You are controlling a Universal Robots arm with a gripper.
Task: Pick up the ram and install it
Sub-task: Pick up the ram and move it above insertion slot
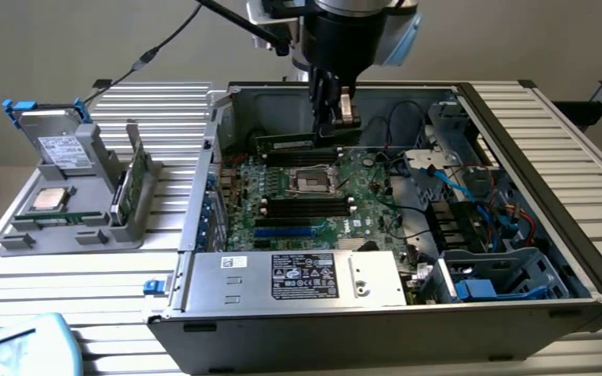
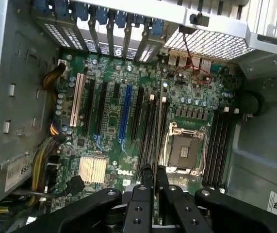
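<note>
A: What are we finding at the exterior view's left?
B: A grey holder [image 1: 71, 227] on the surface [image 1: 60, 282], its contents hard to read.
A: And the ram [image 1: 283, 142]?
B: We are seeing the fingers [image 1: 325, 98] pinching it over the motherboard [image 1: 312, 211], one end hiding behind them. The wrist view is showing us it edge-on, a thin line beside the processor socket [image 2: 184, 150].

The case [image 1: 536, 176] lies open on top, so the motherboard [image 1: 353, 204] is reachable from above. The claw [image 1: 332, 124], clamped on the ram [image 1: 285, 142], hangs near the far wall [image 1: 280, 106]; cables [image 1: 469, 184] crowd the exterior view's right.
</note>
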